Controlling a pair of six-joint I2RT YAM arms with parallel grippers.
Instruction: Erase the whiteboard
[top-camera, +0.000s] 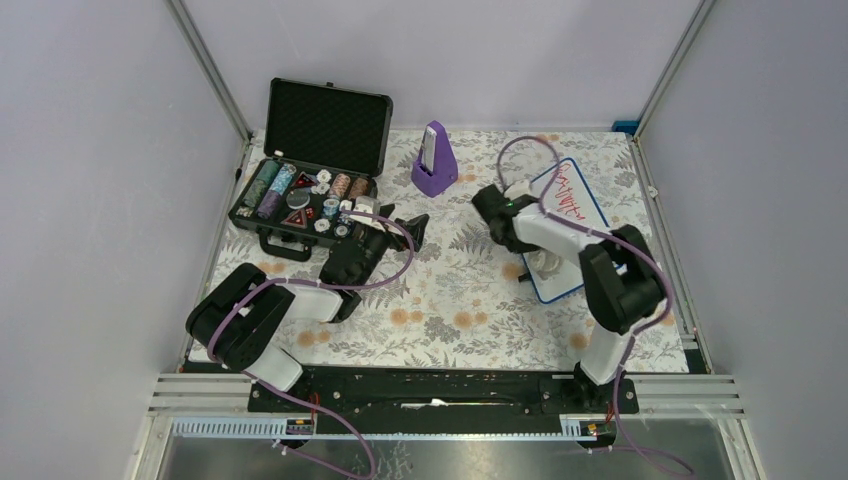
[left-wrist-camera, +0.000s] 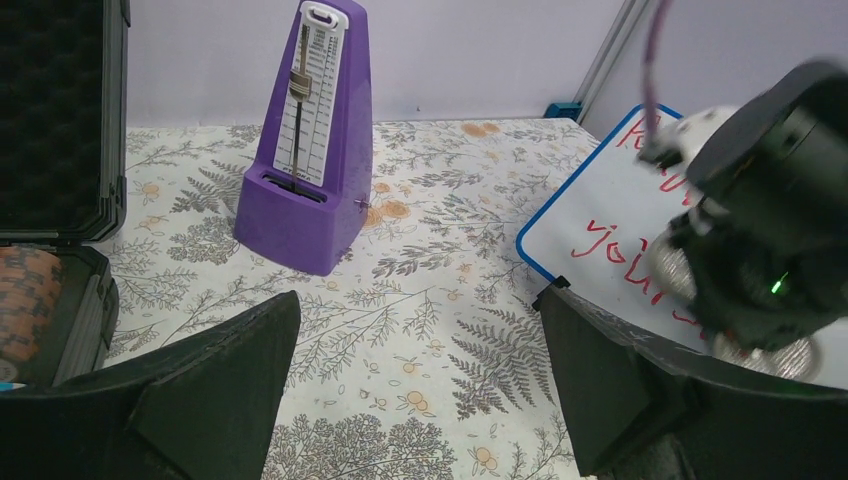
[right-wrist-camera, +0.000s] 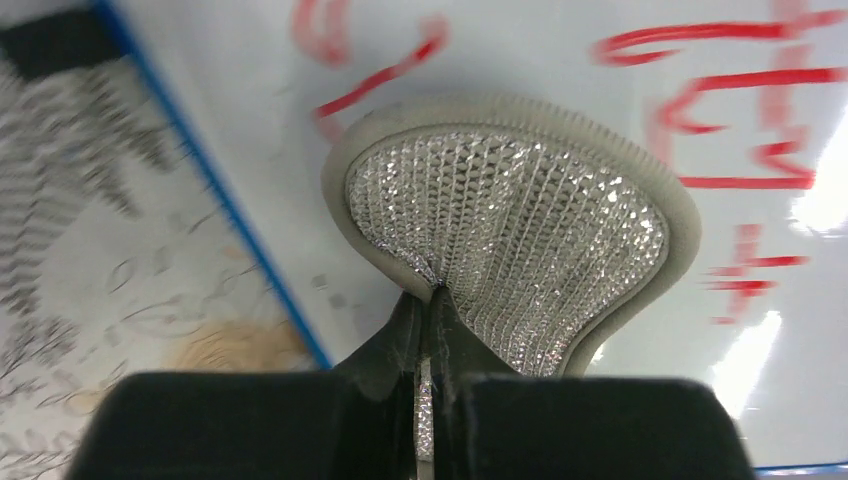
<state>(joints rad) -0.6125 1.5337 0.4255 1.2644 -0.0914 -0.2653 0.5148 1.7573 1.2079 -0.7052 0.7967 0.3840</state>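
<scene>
Whiteboard (top-camera: 590, 215), flat glossy white rectangle with thin blue rim and red handwriting, lies far right on the floral table cover (top-camera: 450, 300). I see my right gripper (right-wrist-camera: 432, 300) pinched shut on a silvery diamond-mesh cloth pad (right-wrist-camera: 510, 220) with ribbed grey border; left gripper (left-wrist-camera: 415, 340) gapes fully, empty.

The right arm (top-camera: 560, 232) covers the middle of the whiteboard (top-camera: 558, 283) at right in the top view, where the red writing (top-camera: 572, 192) is too small to read. The left wrist view cuts off the black case (left-wrist-camera: 60, 120) at its left edge.
</scene>
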